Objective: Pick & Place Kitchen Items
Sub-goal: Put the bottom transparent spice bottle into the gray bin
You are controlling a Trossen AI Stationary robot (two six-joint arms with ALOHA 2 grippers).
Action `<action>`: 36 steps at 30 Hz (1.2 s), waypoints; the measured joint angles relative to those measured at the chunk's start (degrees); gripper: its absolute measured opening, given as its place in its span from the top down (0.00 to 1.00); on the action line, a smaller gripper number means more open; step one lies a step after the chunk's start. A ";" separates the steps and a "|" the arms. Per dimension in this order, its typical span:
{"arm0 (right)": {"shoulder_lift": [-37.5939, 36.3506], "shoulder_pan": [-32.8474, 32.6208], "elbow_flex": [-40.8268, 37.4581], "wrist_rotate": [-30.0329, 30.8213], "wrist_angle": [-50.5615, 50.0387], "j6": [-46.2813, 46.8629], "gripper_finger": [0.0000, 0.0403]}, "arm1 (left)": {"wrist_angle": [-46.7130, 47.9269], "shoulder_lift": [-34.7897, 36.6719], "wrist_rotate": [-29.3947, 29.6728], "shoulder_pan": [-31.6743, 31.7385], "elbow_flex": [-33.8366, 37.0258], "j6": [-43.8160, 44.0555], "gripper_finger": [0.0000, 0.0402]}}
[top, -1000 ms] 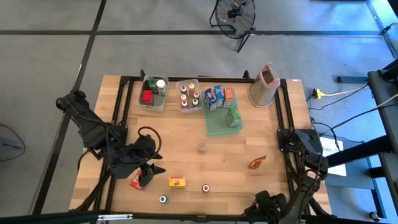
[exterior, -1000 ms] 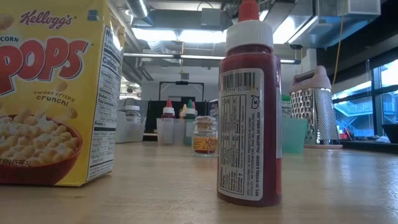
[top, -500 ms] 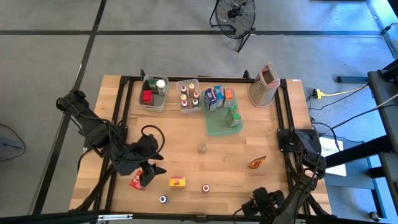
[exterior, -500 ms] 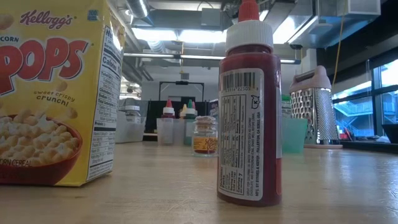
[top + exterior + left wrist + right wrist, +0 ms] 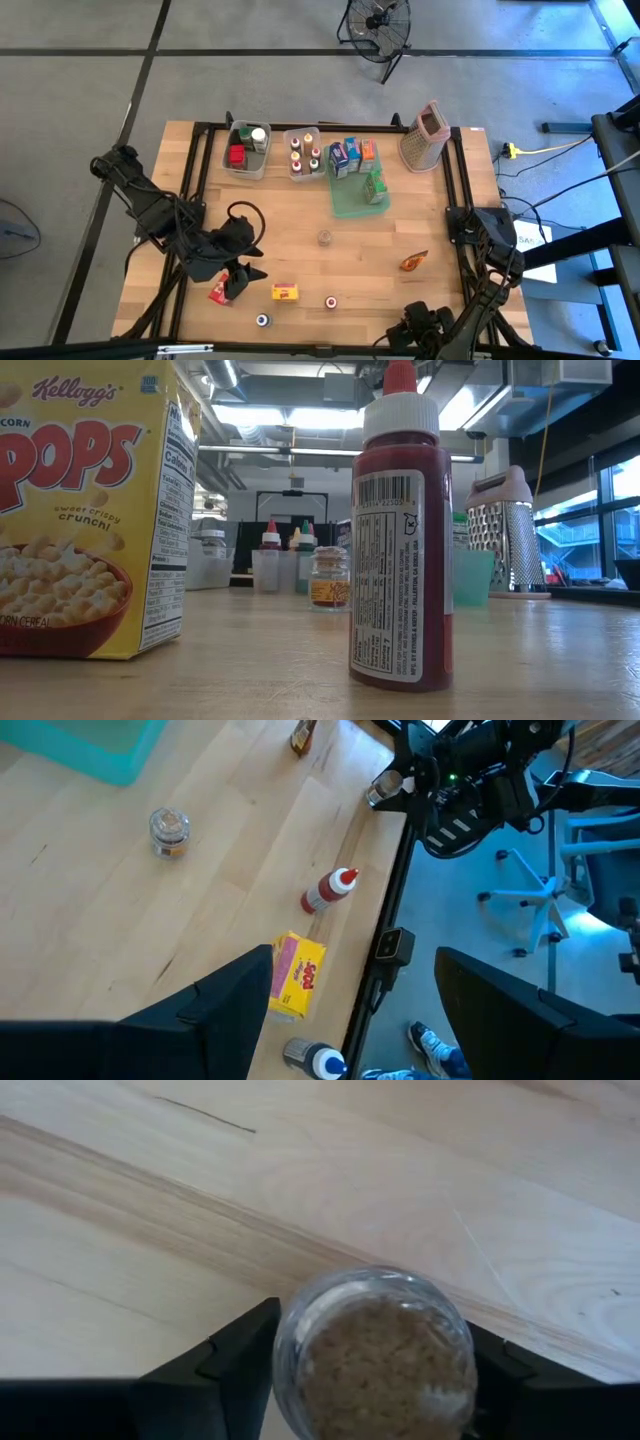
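Observation:
A small glass jar [image 5: 375, 1360] of brown grains sits between the fingers of my right gripper [image 5: 372, 1330], at the table's near edge toward the right [image 5: 415, 325]. The left wrist view also shows this jar [image 5: 385, 788]. My left gripper [image 5: 238, 275] hangs open high above a red packet [image 5: 218, 293] at the near left, with nothing between its fingers [image 5: 350, 980]. Loose on the wood are a yellow carton [image 5: 285, 292], a red bottle [image 5: 330, 302], a blue-capped can [image 5: 262, 320], a spice jar [image 5: 325, 238] and an orange packet [image 5: 414, 262]. My right gripper has the glass jar between its two fingers, one finger against each opposite side of the round wall [image 5: 290, 1350]. The fingers come steeply from above. The table top shows close behind the jar; whether it stands on the wood or is lifted, I cannot tell.
Along the far edge stand two clear bins [image 5: 247, 150] [image 5: 305, 153] with items, a green tray [image 5: 350, 205] holding cartons, and a box grater [image 5: 425, 135]. A black frame rail [image 5: 460, 215] runs along the table's right side. Bare wood lies in the table's middle.

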State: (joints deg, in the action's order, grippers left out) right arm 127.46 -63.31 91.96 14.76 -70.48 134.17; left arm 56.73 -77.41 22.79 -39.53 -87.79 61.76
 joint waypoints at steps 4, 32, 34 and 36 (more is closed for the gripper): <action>-0.06 0.00 0.00 -0.70 0.02 0.01 0.49 | 0.02 0.00 0.00 0.00 0.00 0.00 0.32; -18.09 4.63 8.80 -0.07 -12.45 -21.77 0.52 | -3.76 -3.64 6.88 -0.09 0.07 -10.37 0.32; -20.55 6.24 9.98 0.69 -10.58 -27.36 0.52 | -6.53 -4.59 7.04 -0.16 0.11 -14.91 0.32; -22.72 7.73 10.71 0.84 -6.47 -34.33 0.52 | -9.15 -5.43 7.04 -0.24 0.14 -21.00 0.32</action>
State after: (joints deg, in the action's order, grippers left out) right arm 104.74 -55.58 102.68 15.61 -76.95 99.84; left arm 47.58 -82.84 29.82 -39.77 -87.65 40.76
